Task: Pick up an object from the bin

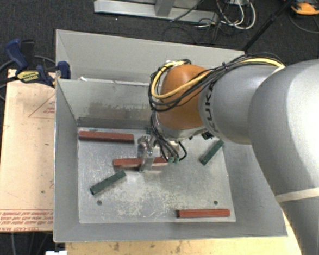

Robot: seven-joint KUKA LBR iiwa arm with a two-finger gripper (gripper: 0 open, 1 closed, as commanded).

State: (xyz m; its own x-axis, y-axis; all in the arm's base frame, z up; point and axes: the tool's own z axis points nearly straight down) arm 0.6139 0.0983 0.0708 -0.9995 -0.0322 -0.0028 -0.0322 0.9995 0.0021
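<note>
The hand [146,160] touches the central red-brown bar [124,162]; whether it is clamped, I cannot tell.

Robotics lab, industrial arm [291,117], grey metal bin [154,45], cables [235,12] on carpet [48,2]

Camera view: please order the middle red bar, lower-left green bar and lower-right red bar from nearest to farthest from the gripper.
1. Middle red bar, directly at the gripper.
2. Lower-left green bar, to its lower left.
3. Lower-right red bar, far lower right.
</note>
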